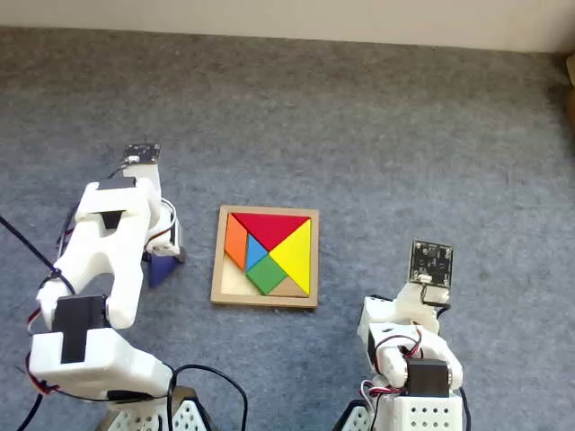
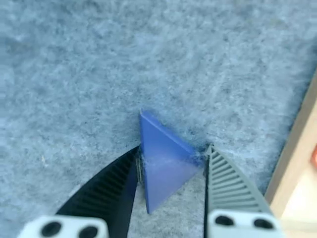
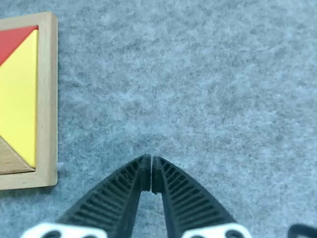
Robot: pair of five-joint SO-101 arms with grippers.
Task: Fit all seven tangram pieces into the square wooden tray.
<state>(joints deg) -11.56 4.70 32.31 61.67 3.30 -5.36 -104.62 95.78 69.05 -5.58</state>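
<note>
The square wooden tray (image 1: pixel 218 260) lies mid-table and holds a red (image 1: pixel 269 227), a yellow (image 1: pixel 296 254), an orange (image 1: pixel 235 242), a light blue (image 1: pixel 255 251), a green (image 1: pixel 266 272) and a brown piece (image 1: pixel 289 287). Bare wood shows in its near-left corner. Left of the tray, my left gripper (image 2: pixel 172 151) is shut on a dark blue triangle (image 2: pixel 163 158), which rests on the carpet (image 1: pixel 162 269). The tray's rim (image 2: pixel 292 148) is close beside it. My right gripper (image 3: pixel 151 159) is shut on nothing, over carpet to the right of the tray's rim (image 3: pixel 47 99).
Grey carpet covers the whole table. The right arm (image 1: pixel 409 341) sits folded low at the near right, the left arm (image 1: pixel 108 251) stretches along the left side. Open carpet lies beyond the tray.
</note>
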